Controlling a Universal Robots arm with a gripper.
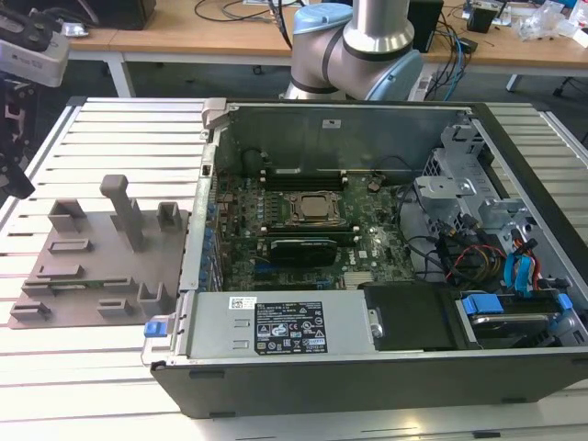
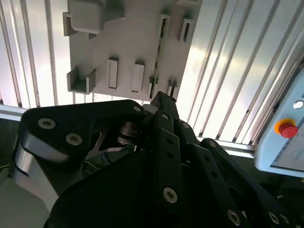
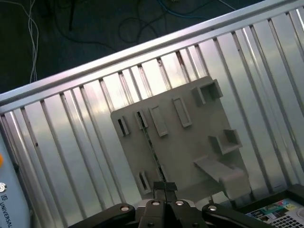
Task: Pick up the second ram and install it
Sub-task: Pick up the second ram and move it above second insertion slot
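Your gripper (image 3: pixel 164 187) hangs well above the grey holder plate (image 3: pixel 199 137), which lies flat on the slatted metal table (image 3: pixel 61 156). In both wrist views its fingertips (image 2: pixel 162 99) sit drawn together with nothing showing between them, so you are carrying nothing. The second ram (image 3: pixel 149 142) stands on edge in a long narrow slot of the plate, a thin dark-green strip running between two short upright guides. In the second wrist view the same ram (image 2: pixel 159 52) runs lengthwise across the plate (image 2: pixel 123 42), and its near end falls in line with the fingertips, though there is clear air between them. The other grey blocks on the plate are apart from the ram. In the exterior view the plate (image 1: pixel 87 266) lies at the exterior view's left, just beside the open computer case (image 1: pixel 303 367), and the base of the arm (image 1: pixel 354 41) rises behind the case. Inside the case the processor socket (image 1: pixel 317 209) sits in the middle of the board with long memory slots (image 1: pixel 303 175) running along its far side. You cannot tell from here which slots are filled. A control panel with a red button (image 2: pixel 287 129) sits past the table's edge in the second wrist view.
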